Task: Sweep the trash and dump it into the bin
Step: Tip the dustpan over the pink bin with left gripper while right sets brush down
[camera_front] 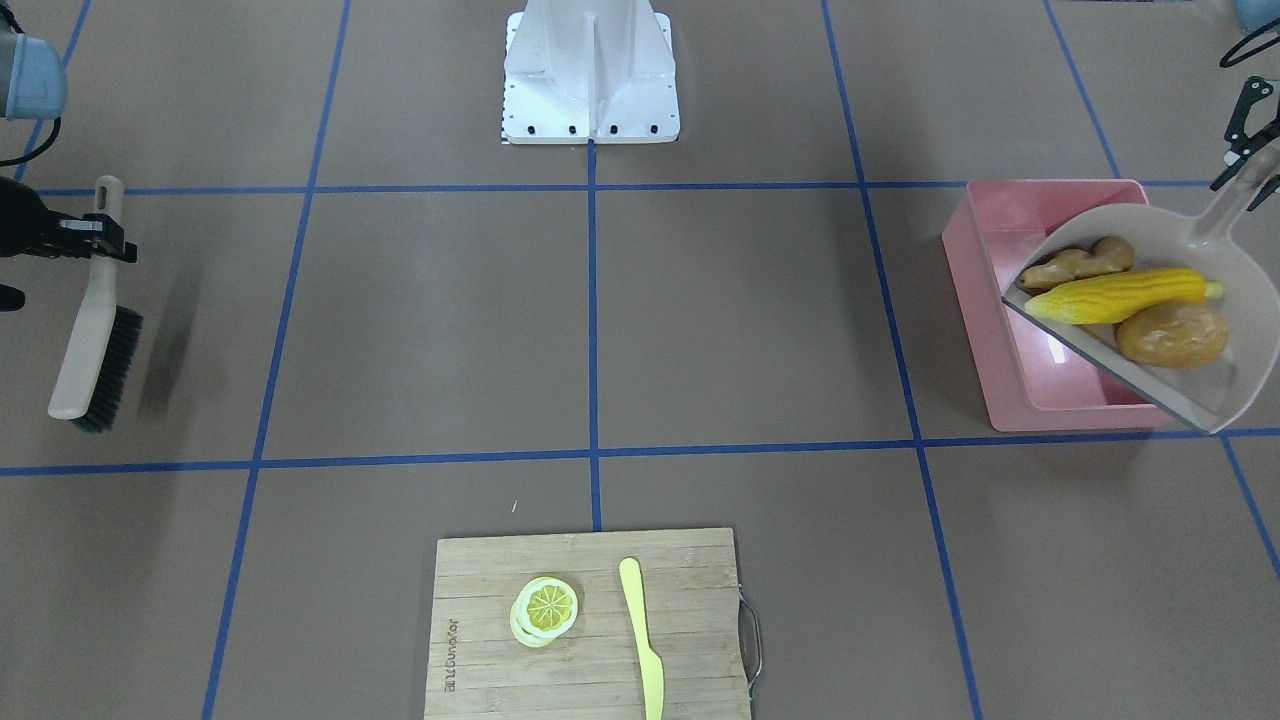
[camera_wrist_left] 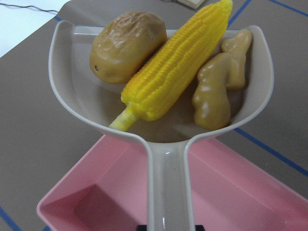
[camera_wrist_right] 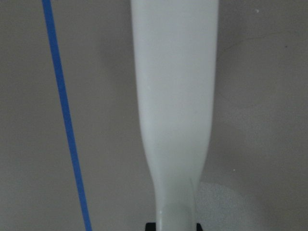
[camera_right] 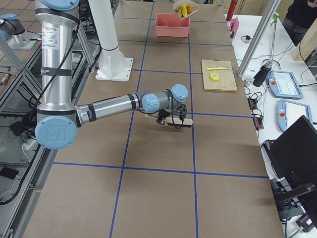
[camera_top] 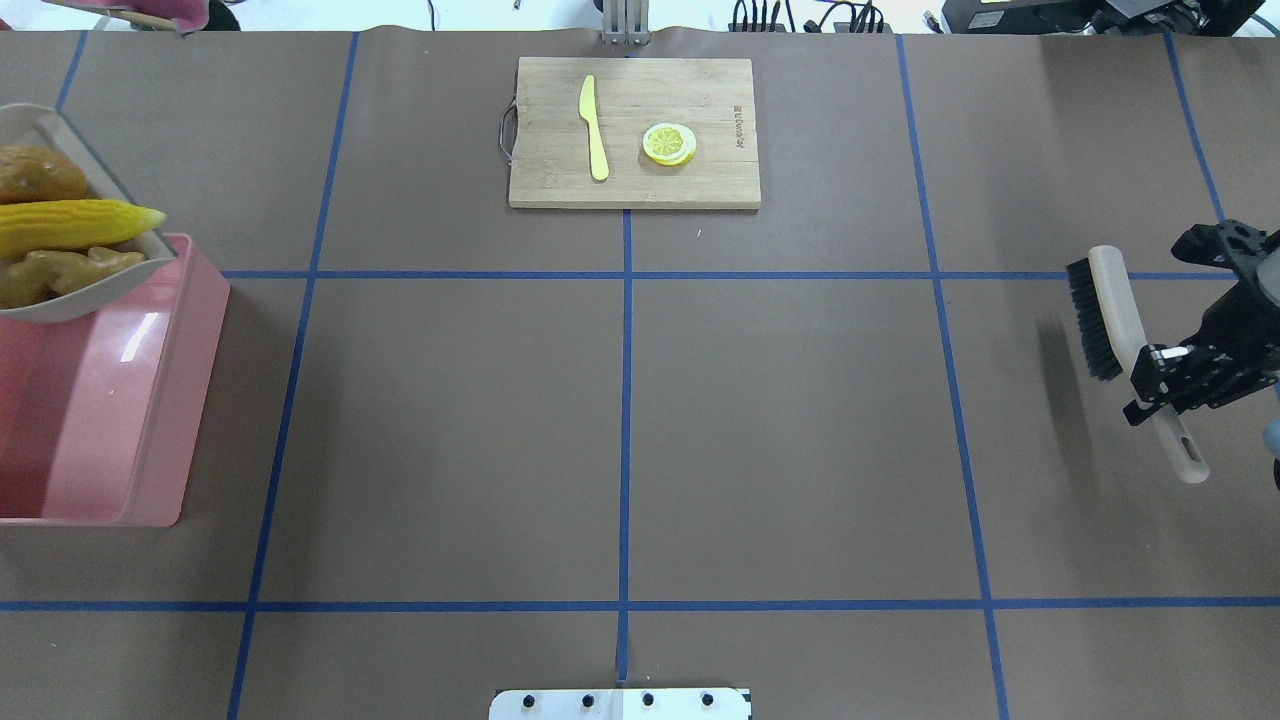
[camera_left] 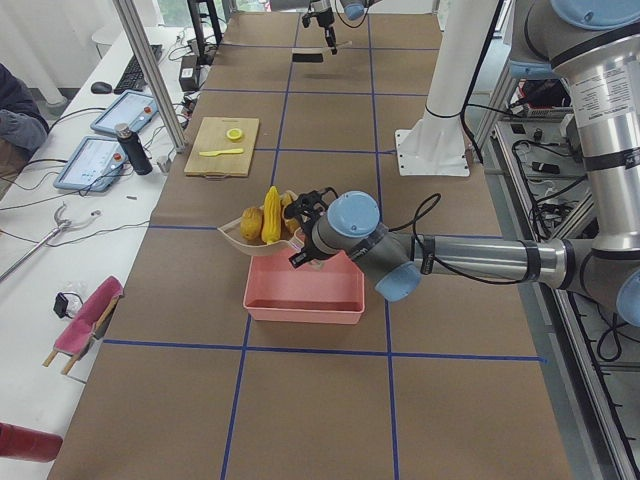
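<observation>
My left gripper (camera_front: 1243,160) is shut on the handle of a beige dustpan (camera_front: 1170,232) and holds it tilted above the pink bin (camera_front: 985,300). In the pan lie the trash: a yellow corn cob (camera_front: 1120,295), a brown-orange potato (camera_front: 1170,335) and a tan ginger root (camera_front: 1080,262). The left wrist view shows the corn (camera_wrist_left: 175,62), potato (camera_wrist_left: 127,45) and ginger (camera_wrist_left: 216,89) in the pan over the bin (camera_wrist_left: 250,192). My right gripper (camera_top: 1160,375) is shut on the handle of a beige brush (camera_top: 1110,310) with black bristles, held just above the table.
A wooden cutting board (camera_front: 690,640) lies at the table's far middle edge with a lemon slice (camera_front: 546,608) and a yellow-green knife (camera_front: 640,630) on it. The robot's white base (camera_front: 590,80) stands at the near middle.
</observation>
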{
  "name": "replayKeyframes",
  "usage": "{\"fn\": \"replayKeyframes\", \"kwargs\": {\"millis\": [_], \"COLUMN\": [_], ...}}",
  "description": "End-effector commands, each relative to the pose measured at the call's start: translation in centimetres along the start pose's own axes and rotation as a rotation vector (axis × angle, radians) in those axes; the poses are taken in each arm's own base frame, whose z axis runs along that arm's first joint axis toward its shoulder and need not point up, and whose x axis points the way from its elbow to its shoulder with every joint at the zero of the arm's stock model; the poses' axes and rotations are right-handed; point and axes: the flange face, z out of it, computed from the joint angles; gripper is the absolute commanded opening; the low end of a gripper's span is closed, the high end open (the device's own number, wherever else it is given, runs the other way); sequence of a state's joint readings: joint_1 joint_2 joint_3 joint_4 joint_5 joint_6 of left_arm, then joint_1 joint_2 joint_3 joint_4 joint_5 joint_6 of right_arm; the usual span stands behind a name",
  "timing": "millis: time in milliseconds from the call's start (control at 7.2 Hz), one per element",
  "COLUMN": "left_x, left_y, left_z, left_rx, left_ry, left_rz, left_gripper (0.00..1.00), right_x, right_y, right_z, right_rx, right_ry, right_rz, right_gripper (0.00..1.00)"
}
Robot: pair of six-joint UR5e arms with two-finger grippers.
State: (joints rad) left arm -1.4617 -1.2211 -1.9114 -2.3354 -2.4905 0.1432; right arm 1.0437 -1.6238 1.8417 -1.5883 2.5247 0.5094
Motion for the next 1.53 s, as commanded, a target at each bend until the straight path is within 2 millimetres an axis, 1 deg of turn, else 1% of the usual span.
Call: {"fn": "replayKeyframes", "kwargs": {"millis": [0, 139, 278, 417, 556, 694, 833, 972, 1250, 1389], "left_x": [2.4, 2.4, 2.3, 3.3, 3.4, 3.4, 3.6, 3.2, 2.8, 2.6], "left_y": [4.1, 5.7, 6.6, 7.3, 7.4, 5.7, 5.1, 4.4, 4.2, 3.4], "left_z": [-2.5, -3.2, -3.8, -4.4, -5.0, -5.7, -6.0, -6.2, -6.3, -6.1], "left_rx": [-0.119, -0.18, -0.21, -0.244, -0.3, -0.359, -0.386, -0.435, -0.487, -0.508], "left_ry": [0.005, 0.013, 0.011, 0.024, 0.036, 0.006, 0.012, -0.003, -0.014, -0.011], "left_rz": [-0.077, -0.078, -0.093, -0.083, -0.069, -0.055, -0.059, -0.03, -0.023, -0.026], "left_gripper": [0.0, 0.0, 0.0, 0.0, 0.0, 0.0, 0.0, 0.0, 0.0, 0.0], "right_x": [-0.4, -0.7, -1.0, -1.8, -2.2, -2.3, -2.5, -2.6, -2.9, -2.6], "right_y": [-0.3, -0.5, -1.1, -1.8, -2.1, -2.2, -2.2, -2.2, -2.0, -2.2], "right_z": [3.5, 5.0, 5.9, 6.7, 7.4, 7.4, 7.3, 7.3, 6.7, 4.6], "right_rx": [-0.046, -0.073, -0.087, -0.098, -0.109, -0.109, -0.107, -0.102, -0.093, -0.052], "right_ry": [0.048, 0.059, 0.065, 0.068, 0.072, 0.071, 0.07, 0.066, 0.057, 0.041], "right_rz": [-0.026, -0.031, -0.03, -0.042, -0.045, -0.046, -0.049, -0.058, -0.061, -0.061], "right_gripper": [0.0, 0.0, 0.0, 0.0, 0.0, 0.46, 0.99, 1.0, 1.0, 1.0]}}
